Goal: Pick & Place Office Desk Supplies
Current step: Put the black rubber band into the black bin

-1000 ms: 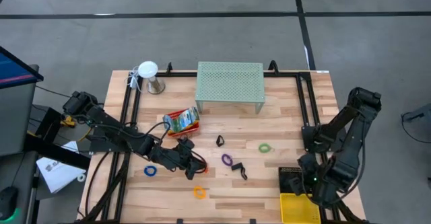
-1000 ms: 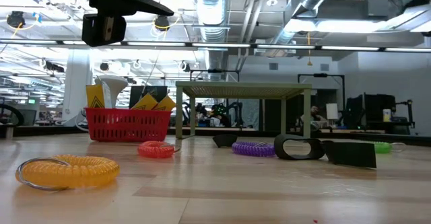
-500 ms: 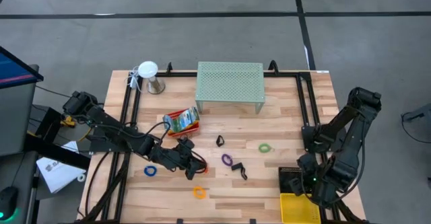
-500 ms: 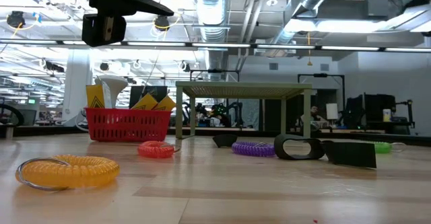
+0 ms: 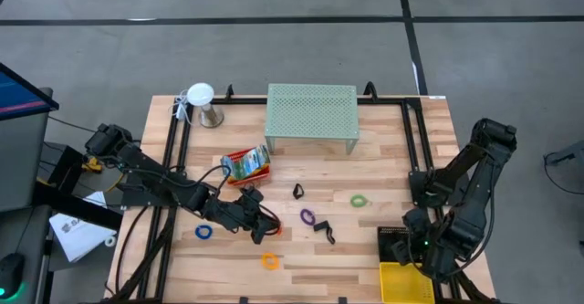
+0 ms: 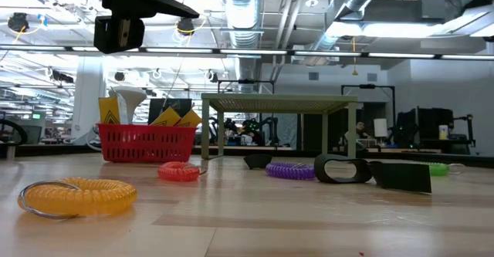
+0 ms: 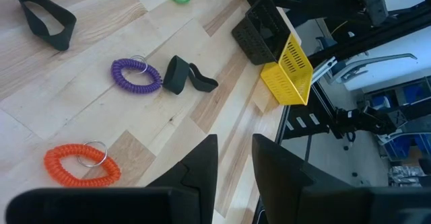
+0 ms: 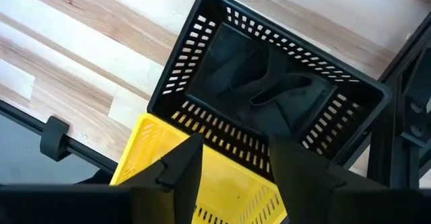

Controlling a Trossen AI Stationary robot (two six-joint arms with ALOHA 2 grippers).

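Note:
My left gripper hovers open over the table's middle left, with nothing between its fingers. Just ahead of it lie an orange-red elastic loop, a purple loop and a black clip. Another black clip, a green loop, a blue loop and an orange loop also lie flat on the wood. My right gripper stands open above the black tray, in which a black clip lies.
A yellow tray sits against the black tray's near side at the front right. The red tray with crayon boxes stands left of centre. The mint-green mesh shelf is at the back, with a white-topped stand to its left.

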